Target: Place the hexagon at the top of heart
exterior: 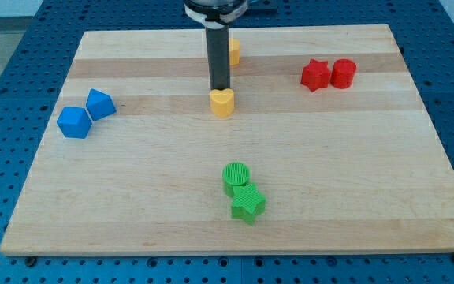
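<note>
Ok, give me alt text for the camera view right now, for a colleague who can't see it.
My tip sits just above the yellow heart mid-board, with the yellow hexagon partly hidden behind the rod. Two blue blocks lie left, a red star and red cylinder top right, two green blocks bottom centre.

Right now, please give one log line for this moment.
tip: just above yellow heart | yellow hexagon: behind rod, near top edge | not yet placed

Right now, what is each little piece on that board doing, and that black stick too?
My tip: just above the yellow heart.
Yellow hexagon: half hidden behind the rod.
Red star, red cylinder: touching.
Blue blocks: touching.
Green cylinder, green star: touching.
</note>
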Motion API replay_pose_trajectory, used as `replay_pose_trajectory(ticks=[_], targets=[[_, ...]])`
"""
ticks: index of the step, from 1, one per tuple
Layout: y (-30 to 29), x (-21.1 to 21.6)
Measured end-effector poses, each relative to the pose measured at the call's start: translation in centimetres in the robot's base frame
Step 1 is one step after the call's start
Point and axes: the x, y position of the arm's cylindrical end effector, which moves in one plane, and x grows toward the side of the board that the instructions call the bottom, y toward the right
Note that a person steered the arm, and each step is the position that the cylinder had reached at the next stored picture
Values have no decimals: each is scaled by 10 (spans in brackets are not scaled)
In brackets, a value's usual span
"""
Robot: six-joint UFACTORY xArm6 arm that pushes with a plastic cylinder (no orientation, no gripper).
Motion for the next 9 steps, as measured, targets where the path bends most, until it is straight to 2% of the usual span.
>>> replay_pose_trajectory(ticks=[2,3,4,5,6,7,9], targets=[[-46,-35],[-51,-78],[-49,-118],[-15,-139],[27,-140],[33,-137],[33,-106]])
